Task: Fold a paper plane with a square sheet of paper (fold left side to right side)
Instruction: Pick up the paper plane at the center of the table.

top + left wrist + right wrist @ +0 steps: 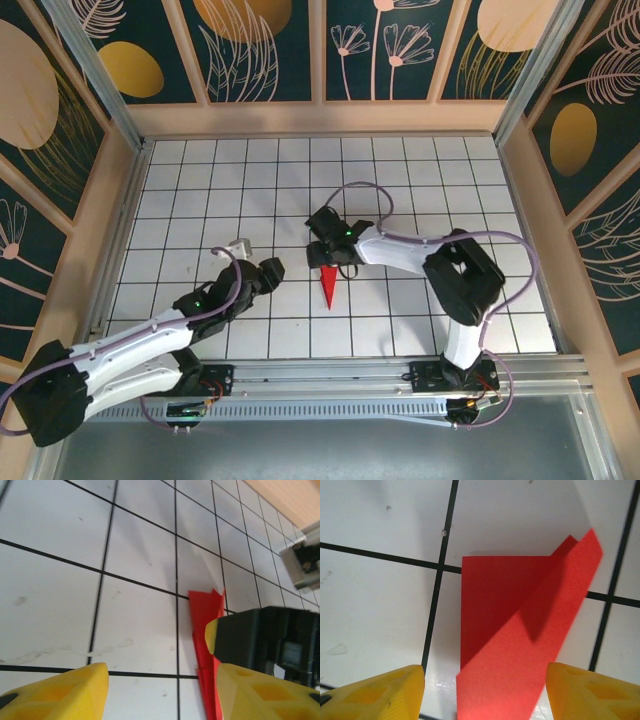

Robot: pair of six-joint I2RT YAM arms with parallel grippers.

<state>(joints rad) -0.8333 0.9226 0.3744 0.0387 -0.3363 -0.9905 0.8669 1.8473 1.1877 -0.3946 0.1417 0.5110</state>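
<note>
A: Quick, right gripper (484, 680), state?
B: Slack. Yellow fingers (375, 692) spread wide, nothing pinched. The paper plane (510, 630) lies flat in the gap btw them and runs out ahead of the tips. Can't tell if its edge touches either pad.
A: Paper's shape from that cam?
B: Red, folded in layers. A flat under-layer w/ a straight far edge, plus a slanted flap on top that throws a shadow on the layer below.
A: And the left gripper (161, 672)?
B: Also slack, fingers apart, holding nothing. White grid table (140, 630) shows under the gap. The plane sits off to one side, just inside one fingertip, stretching away ahead of it w/ its jagged end farthest from the tool.
A: Do the two tools touch?
B: No contact I can see. From the left wrist cam, the right gripper's black body w/ a yellow fingertip sits over the plane, just ahead of the left gripper's finger on that side.
A: Overhead?
B: The plane is a slim red dart on the table. Its wide end is under the right gripper and its pointed tip sticks out past the tool toward the arm bases. The left gripper sits beside the dart, near but apart, angled toward it.
</note>
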